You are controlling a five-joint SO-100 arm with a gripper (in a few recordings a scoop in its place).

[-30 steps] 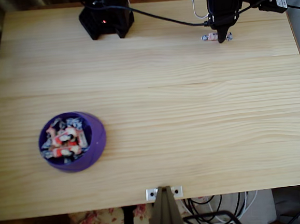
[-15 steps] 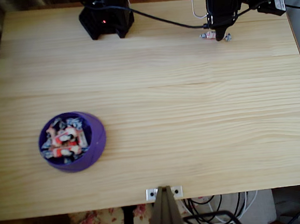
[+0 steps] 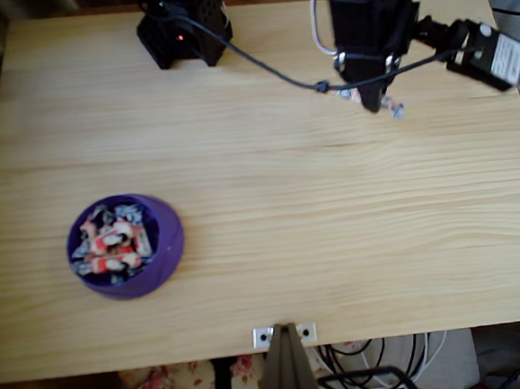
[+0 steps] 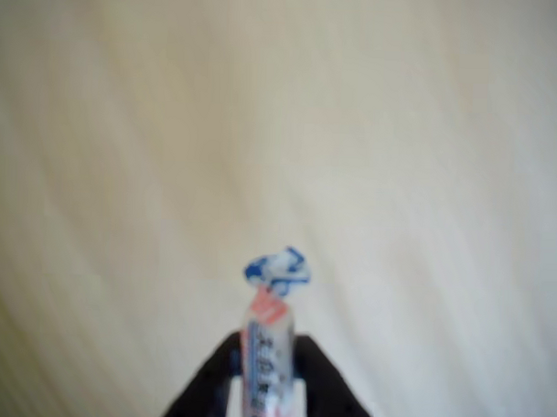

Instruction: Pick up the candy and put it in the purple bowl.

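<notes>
The jaws are closed on the candy [image 4: 270, 350], which is pinched across its oblong body between the two black fingers [image 4: 320, 384], with one twisted bluish end standing free beyond the tips in the wrist view. Blurred pale wood grain is seen behind it there, so the sweet is judged to be held clear of the table [image 3: 270, 203]. In the overhead view the gripper [image 3: 372, 101] is found toward the far right of the tabletop, with a twisted wrapper end poking out to each side of the fingers. The candy is judged to be very light, its wrapper thin, crinkly and rather slippery; the firmer middle is taken to be the right place for a hold, since the twisted ends would crumple or slide. The arm is seen from above reaching out from the far edge, its dark body over the gripper and a cable trailing to the left. The purple bowl [image 3: 168, 253], already holding similar sweets, sits well apart at the near left.
</notes>
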